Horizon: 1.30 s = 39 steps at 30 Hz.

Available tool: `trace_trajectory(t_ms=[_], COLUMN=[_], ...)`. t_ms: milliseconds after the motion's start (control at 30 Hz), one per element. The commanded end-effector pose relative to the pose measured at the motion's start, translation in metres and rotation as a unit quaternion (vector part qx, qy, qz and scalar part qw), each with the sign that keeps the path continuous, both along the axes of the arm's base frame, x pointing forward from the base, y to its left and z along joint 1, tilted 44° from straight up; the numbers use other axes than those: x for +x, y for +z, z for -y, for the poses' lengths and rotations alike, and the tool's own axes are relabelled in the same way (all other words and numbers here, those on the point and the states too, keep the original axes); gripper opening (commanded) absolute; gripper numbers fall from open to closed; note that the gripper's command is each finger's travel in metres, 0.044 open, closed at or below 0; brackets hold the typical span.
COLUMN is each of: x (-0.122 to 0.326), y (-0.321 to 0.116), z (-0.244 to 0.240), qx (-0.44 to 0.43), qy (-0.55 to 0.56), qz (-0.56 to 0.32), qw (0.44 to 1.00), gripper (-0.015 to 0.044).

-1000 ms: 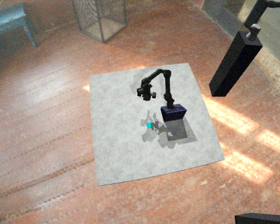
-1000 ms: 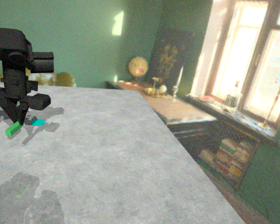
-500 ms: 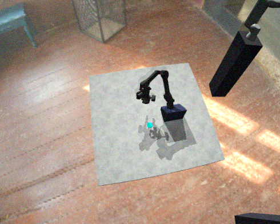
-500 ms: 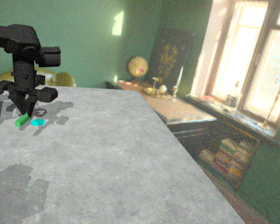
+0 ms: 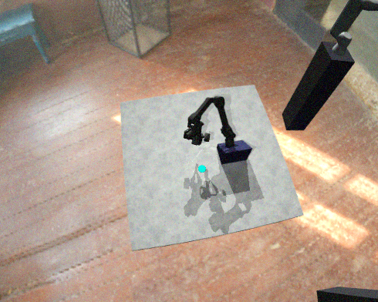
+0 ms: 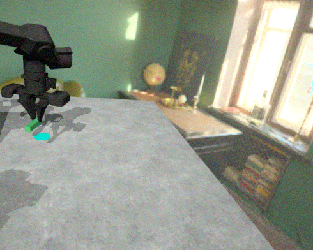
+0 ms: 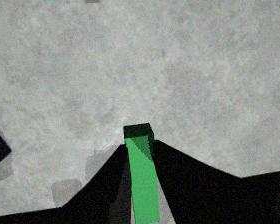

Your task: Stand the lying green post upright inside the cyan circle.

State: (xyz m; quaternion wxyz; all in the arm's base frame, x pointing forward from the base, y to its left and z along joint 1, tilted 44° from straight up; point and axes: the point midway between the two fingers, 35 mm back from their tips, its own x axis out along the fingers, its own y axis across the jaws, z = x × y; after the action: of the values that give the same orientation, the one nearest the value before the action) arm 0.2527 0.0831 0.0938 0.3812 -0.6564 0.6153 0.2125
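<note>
The green post (image 6: 31, 125) (image 7: 145, 185) is held lengthwise, lying roughly level, above the grey table top. My gripper (image 6: 37, 120) (image 7: 139, 149) points down and is shut on the post near one end; in the wrist view the post runs from between the fingertips to the bottom edge. The cyan circle (image 5: 202, 169) (image 6: 42, 136) lies flat on the table, with nothing standing on it. In the exterior view it appears just below and right of the post. A sliver of it shows at the wrist view's top edge. The top view does not show the post or fingertips clearly.
The grey table top (image 5: 153, 219) (image 6: 156, 191) carries the arm's dark blue base block (image 5: 234, 152), to the right of the gripper in the top view. Shadows of the arm fall around the circle. A black post-like fixture (image 5: 317, 88) stands beyond the table's right edge.
</note>
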Motion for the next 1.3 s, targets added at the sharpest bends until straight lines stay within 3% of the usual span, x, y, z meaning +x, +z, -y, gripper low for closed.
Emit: trace_trajectory(t_ms=[0,1267], x=[0.001,-0.028], y=[-0.008,-0.088], z=[-0.013,-0.103], qx=[0.004,0.000], qy=[-0.002,-0.016], qz=[0.003,0.013], qw=[1.000,1.000], gripper=[0.0022,0.0022])
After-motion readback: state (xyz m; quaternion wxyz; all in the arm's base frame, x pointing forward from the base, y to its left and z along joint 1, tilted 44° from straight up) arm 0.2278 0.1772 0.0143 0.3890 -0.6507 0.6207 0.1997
